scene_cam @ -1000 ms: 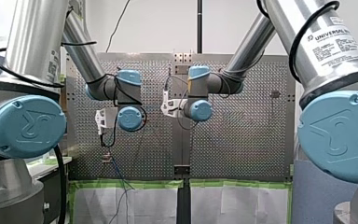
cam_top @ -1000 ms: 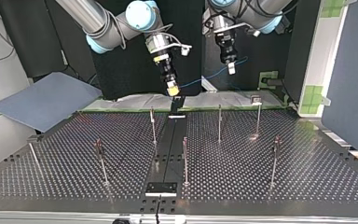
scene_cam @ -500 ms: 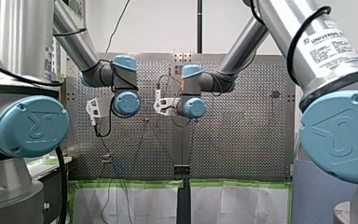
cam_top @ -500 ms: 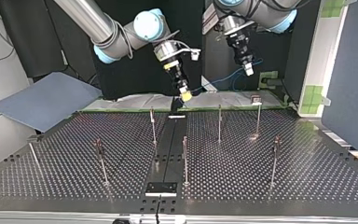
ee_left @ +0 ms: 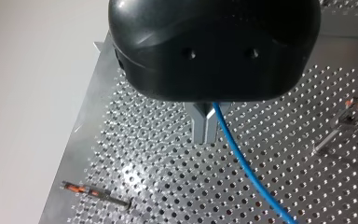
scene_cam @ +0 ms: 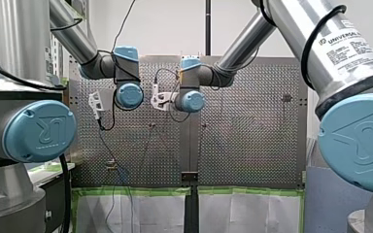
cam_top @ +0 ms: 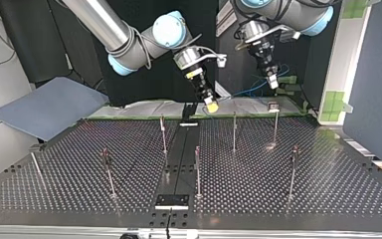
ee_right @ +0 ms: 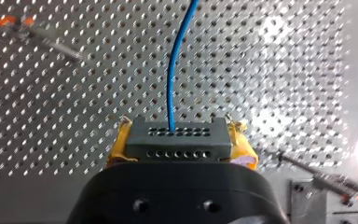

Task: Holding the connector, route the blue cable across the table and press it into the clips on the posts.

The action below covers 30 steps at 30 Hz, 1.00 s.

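In the right wrist view my right gripper [ee_right: 177, 140] has its yellow pads [ee_right: 121, 147] shut on a grey connector [ee_right: 177, 133] with rows of small holes. The blue cable [ee_right: 176, 65] leaves the connector and runs ahead over the perforated table [ee_right: 51, 116]. In the left wrist view my left gripper [ee_left: 205, 135] has its metal fingers shut on the blue cable [ee_left: 244, 168], which trails away under it. In the top view my right gripper [cam_top: 211, 105] hangs above the table's far edge near the middle. My left gripper [cam_top: 274, 83] hangs to its right, with the blue cable [cam_top: 248, 90] sagging between them.
Several thin posts stand on the table, among them a post [cam_top: 234, 130] and a clip-topped post [cam_top: 274, 119] near the grippers. A black strip [cam_top: 179, 159] runs down the table's middle. A grey-blue sheet [cam_top: 49, 104] lies at the top view's left.
Both grippers have moved toward the top view's right, both also higher, carrying the connector and cable along. In the front view both wrists have shifted left and risen.
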Motion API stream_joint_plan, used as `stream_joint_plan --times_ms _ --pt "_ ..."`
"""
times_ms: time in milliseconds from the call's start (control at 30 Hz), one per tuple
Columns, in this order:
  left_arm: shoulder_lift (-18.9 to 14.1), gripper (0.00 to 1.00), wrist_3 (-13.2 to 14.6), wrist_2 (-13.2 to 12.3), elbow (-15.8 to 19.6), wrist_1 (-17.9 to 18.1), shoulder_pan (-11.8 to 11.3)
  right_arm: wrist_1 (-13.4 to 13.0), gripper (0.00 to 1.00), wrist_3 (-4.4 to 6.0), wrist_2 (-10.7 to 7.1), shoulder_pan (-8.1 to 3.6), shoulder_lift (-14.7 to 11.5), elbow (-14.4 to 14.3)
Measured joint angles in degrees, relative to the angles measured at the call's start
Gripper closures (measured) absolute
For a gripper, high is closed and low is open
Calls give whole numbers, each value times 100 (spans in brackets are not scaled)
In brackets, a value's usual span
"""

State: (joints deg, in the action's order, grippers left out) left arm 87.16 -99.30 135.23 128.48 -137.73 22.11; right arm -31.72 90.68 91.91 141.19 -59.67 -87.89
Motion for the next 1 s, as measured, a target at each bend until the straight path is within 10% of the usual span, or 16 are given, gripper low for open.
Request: stream_joint_plan --times_ms 1000 --pt "-64 100 323 -336 -1203 -969 -748 731 100 52 -90 -4 61 1383"
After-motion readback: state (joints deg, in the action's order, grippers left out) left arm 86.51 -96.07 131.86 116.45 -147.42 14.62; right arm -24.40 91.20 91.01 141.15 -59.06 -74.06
